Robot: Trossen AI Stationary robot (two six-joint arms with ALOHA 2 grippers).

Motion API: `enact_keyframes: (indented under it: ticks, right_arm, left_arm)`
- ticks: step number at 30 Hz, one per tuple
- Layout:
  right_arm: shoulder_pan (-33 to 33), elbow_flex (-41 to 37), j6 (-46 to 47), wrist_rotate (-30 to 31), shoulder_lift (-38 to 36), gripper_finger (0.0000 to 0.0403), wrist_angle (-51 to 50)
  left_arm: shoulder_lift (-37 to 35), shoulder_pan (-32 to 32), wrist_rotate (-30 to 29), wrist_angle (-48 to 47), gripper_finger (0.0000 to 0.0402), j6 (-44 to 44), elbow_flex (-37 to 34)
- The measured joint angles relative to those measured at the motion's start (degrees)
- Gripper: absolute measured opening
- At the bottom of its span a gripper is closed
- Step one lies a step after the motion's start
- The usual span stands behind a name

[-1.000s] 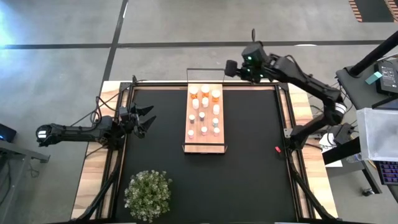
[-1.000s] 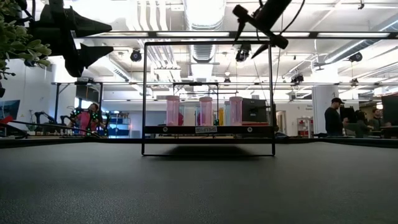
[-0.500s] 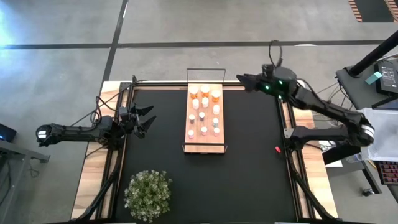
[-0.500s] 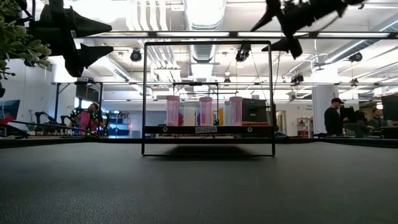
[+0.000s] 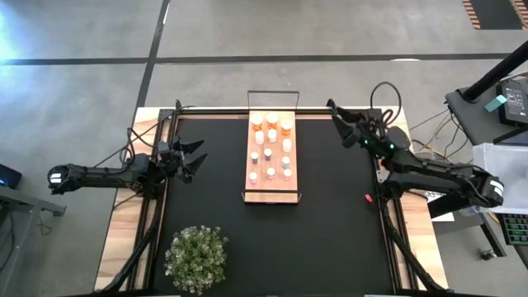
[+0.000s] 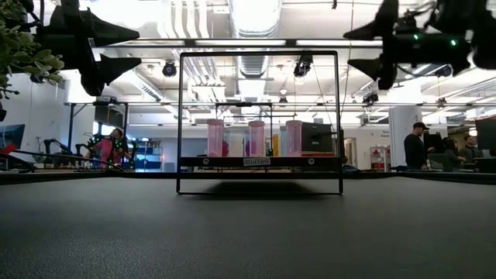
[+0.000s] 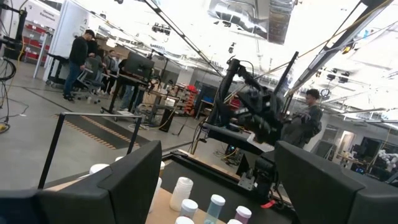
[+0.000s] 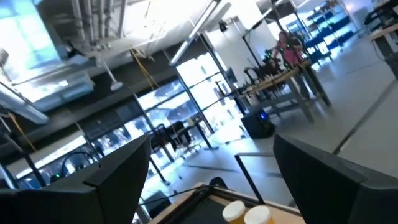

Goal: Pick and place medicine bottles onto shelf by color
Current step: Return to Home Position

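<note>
Twelve medicine bottles [image 5: 271, 153] on one shelf [image 5: 270, 191], left gripper [image 5: 202, 150] and right gripper [image 5: 336, 114] jaws spread.

No readable text, brand, number or sign in any view. On the front edge of the shelf [image 6: 209, 162], in the low view, a small pale label [image 6: 256, 161], possibly printed, too small to make out. On the medicine bottles [image 6: 256, 138], no lettering clear enough to read, whether from the side or from above.
</note>
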Motion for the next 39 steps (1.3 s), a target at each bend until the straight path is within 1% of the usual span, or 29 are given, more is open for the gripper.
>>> enact_keyframes:
  ticks: [6, 10, 12, 17, 22, 27, 32, 34, 37, 39]
  right_arm:
    - [0.00, -8.45, 0.34, -0.02, 0.77, 0.0329, 13.53]
    - [0.00, -11.78, 0.31, -0.02, 0.75, 0.0329, 19.82]
    - [0.00, -13.13, 0.34, -0.02, 0.71, 0.0329, 21.32]
    - [0.00, -13.38, 4.58, -0.06, 0.84, 0.0329, 19.62]
    - [0.00, -13.38, 4.81, -0.73, 0.77, 0.0329, 17.81]
    - [0.00, -13.40, -0.71, -1.09, 0.75, 0.0329, 17.40]
    - [0.00, -13.40, -2.01, -1.64, 0.75, 0.0329, 17.38]
    - [0.00, -13.42, -5.95, -2.58, 0.77, 0.0329, 17.36]
    - [0.02, -13.42, -14.57, -4.90, 0.80, 0.0329, 17.34]
    - [0.04, -13.42, -17.46, -4.99, 0.36, 0.0329, 16.19]
  left_arm:
    - [0.00, 0.00, -0.01, 0.00, 0.0295, 0.01, 0.00]
    - [0.00, 0.00, 0.00, 0.00, 0.0295, -0.01, 0.00]
    - [0.00, 0.00, 0.00, 0.00, 0.0295, 0.01, -0.01]
    - [0.00, 0.01, -0.02, 0.00, 0.0295, -0.01, 0.00]
    - [0.00, 0.00, -0.02, 0.00, 0.0295, -0.01, 0.00]
    - [0.00, 0.01, 0.00, 0.00, 0.0295, 0.00, 0.00]
    - [0.00, 0.02, -0.02, 0.00, 0.0295, -0.01, 0.00]
    - [0.00, 0.02, 0.00, 0.00, 0.0295, -0.01, 0.00]
    - [0.00, 0.02, -0.02, 0.00, 0.0295, 0.00, -0.01]
    - [0.00, 0.00, -0.02, 0.00, 0.0295, -0.01, 0.00]
